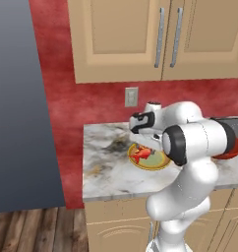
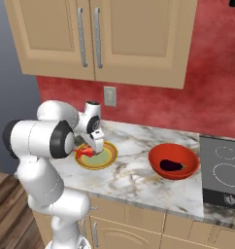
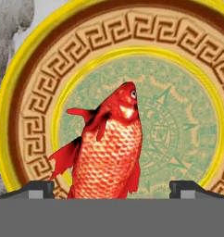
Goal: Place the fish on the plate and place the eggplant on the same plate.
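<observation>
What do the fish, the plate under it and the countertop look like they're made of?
The fish looks like glossy painted plastic or rubber: bright red-orange scales with a pale sheen near the head. The plate looks like glazed ceramic, judging by its smooth yellow rim, brown key-pattern band and pale green centre. The countertop looks like polished marble, white with grey and brownish veins. All of it is rendered, so these are guesses.

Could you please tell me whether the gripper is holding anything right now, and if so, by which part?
The fish lies between the gripper's open fingers over the plate, tail end nearest; it is not gripped.
</observation>
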Robot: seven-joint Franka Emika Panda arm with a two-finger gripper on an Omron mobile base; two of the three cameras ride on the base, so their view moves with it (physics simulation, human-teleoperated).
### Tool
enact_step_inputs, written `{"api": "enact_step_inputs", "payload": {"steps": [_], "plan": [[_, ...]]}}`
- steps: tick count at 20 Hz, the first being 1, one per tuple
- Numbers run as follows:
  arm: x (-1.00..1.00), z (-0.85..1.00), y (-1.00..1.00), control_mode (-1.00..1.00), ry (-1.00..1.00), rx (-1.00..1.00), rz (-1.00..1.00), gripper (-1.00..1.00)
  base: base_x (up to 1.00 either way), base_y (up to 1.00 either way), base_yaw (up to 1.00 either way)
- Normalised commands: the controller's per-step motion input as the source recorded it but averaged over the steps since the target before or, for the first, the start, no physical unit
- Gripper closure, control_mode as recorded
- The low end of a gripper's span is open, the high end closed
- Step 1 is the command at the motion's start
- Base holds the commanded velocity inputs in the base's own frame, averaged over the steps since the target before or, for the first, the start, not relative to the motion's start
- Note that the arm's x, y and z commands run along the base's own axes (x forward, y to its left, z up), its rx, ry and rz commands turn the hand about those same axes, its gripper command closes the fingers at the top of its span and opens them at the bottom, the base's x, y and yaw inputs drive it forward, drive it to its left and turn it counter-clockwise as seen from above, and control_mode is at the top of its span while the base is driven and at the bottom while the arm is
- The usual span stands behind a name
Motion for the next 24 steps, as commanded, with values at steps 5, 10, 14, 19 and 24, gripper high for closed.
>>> {"api": "enact_step_inputs", "payload": {"steps": [5, 10, 14, 19, 24], "plan": [[-0.02, -0.05, -0.01, -1.00, -0.26, 0.03, 0.09, -1.00, 0.00, 0.00, 0.00], [0.00, 0.19, 0.00, -1.00, -0.11, 0.00, 0.05, -1.00, 0.00, 0.00, 0.00], [-0.07, 0.45, -0.04, -1.00, 0.01, -0.03, 0.04, -1.00, 0.00, 0.00, 0.00], [-0.19, 0.48, -0.19, -1.00, 0.07, -0.01, 0.12, -1.00, 0.00, 0.00, 0.00], [-0.36, 0.34, -0.40, -1.00, 0.03, 0.00, 0.18, -1.00, 0.00, 0.00, 0.00]]}}
